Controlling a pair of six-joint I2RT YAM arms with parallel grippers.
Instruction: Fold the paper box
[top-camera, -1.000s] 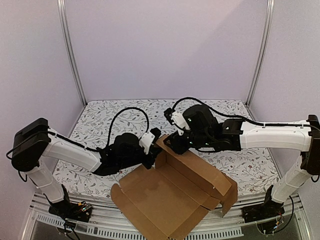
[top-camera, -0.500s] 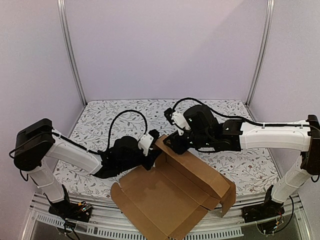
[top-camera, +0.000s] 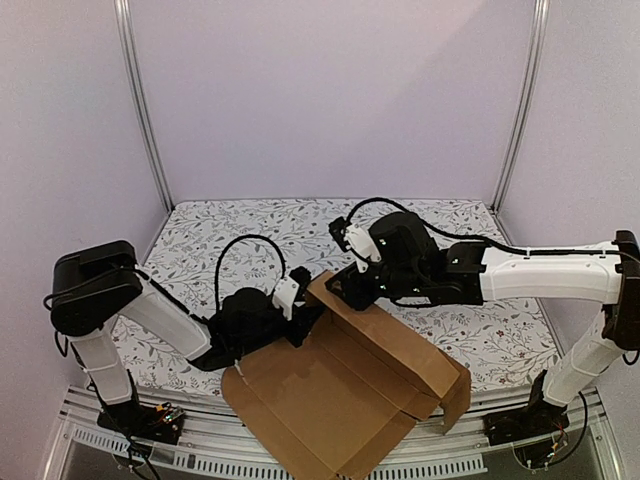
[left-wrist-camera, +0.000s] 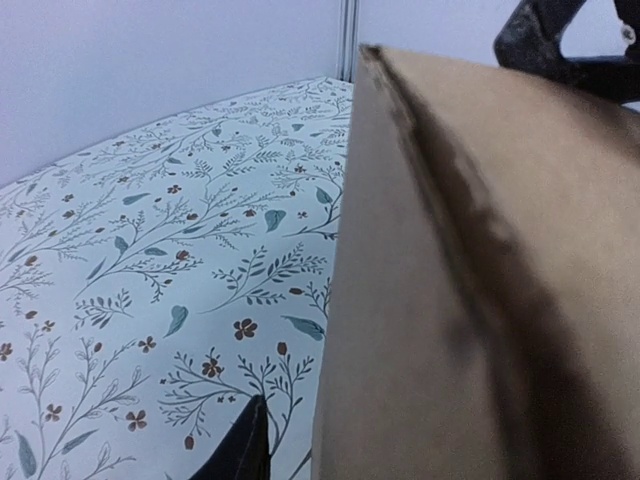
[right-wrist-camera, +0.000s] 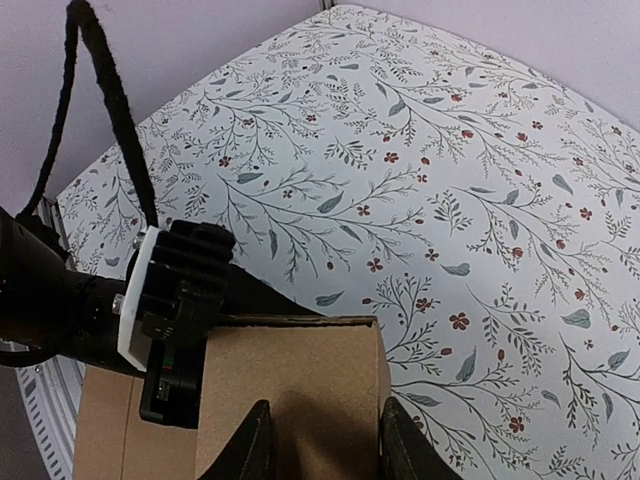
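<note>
The paper box (top-camera: 340, 390) is plain brown cardboard. It lies opened out at the near middle of the table, with one flap (top-camera: 325, 292) raised along its far right side. My right gripper (top-camera: 342, 286) is at the top of this flap. In the right wrist view its jaws (right-wrist-camera: 325, 440) stand apart over the flap's face (right-wrist-camera: 290, 370). My left gripper (top-camera: 305, 318) is just left of the flap. In the left wrist view one finger (left-wrist-camera: 245, 450) shows, a small gap away from the cardboard (left-wrist-camera: 470, 300). The other finger is hidden behind the cardboard.
The table (top-camera: 230, 240) has a white cloth with a floral print. Purple walls and metal posts (top-camera: 140, 100) enclose it. The box's near corner hangs over the table's front rail (top-camera: 200, 455). A black cable (right-wrist-camera: 110, 110) loops over my left wrist.
My left arm has drawn in, and its gripper has shifted slightly lower and nearer beside the raised flap. The right gripper and the box have barely moved.
</note>
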